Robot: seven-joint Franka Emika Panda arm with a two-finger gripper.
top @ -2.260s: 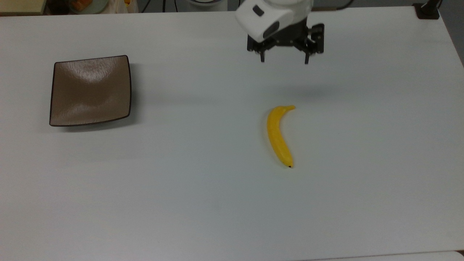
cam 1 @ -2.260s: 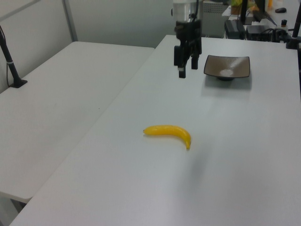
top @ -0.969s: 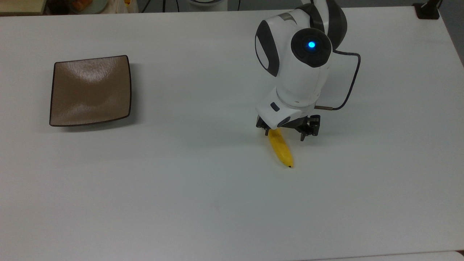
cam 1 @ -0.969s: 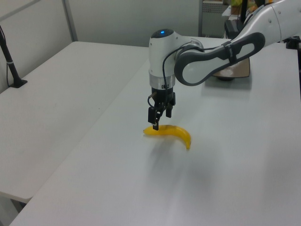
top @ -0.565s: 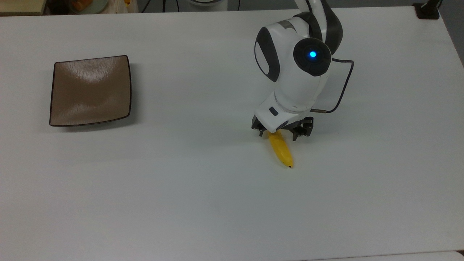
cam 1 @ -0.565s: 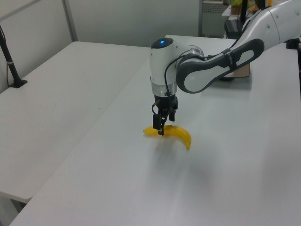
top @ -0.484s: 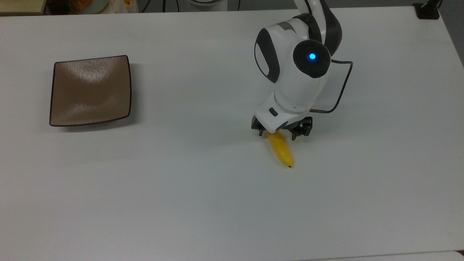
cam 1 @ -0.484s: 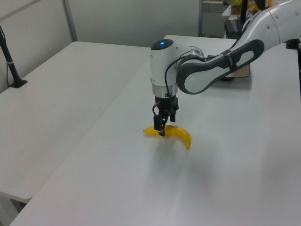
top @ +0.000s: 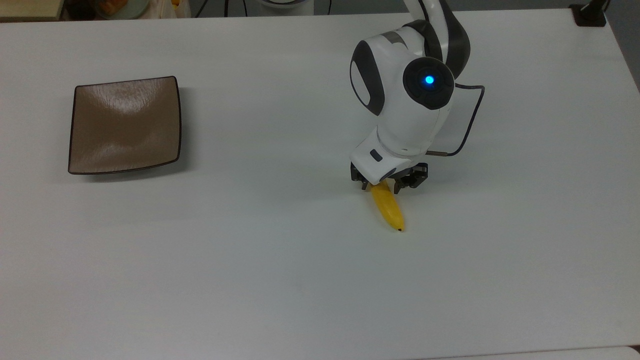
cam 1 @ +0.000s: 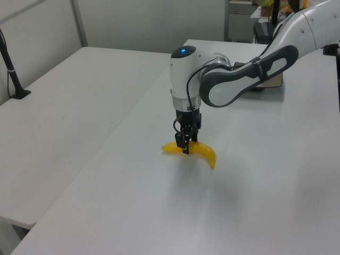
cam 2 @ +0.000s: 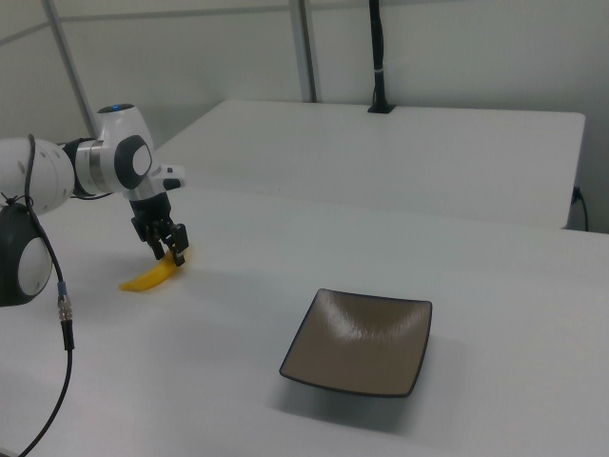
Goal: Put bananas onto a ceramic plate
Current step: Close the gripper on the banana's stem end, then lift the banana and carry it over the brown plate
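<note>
One banana (top: 388, 208) is counted, lying flat on the white table (top: 280, 280). One ceramic plate (top: 125, 125) is counted, square, brown, dark-rimmed, with nothing on it. The two are set well apart: in the top view the plate is seen far to the left of the banana; in the right view the plate (cam 2: 362, 341) is seen at lower right of the fruit (cam 2: 150, 276).

One arm is noted, lowered over the banana's stem half. The gripper (top: 382, 187) is placed astride the fruit, one finger on either side in the top view. In the left view the fingers (cam 1: 186, 144) are seen down at the banana (cam 1: 199, 151), narrowed about it; contact appears likely, though a firm clench cannot be confirmed. The banana's black-tipped end is left projecting toward the top view's bottom, resting on the table.

In the right view the gripper (cam 2: 169, 246) is seen at the upper end of the fruit.
</note>
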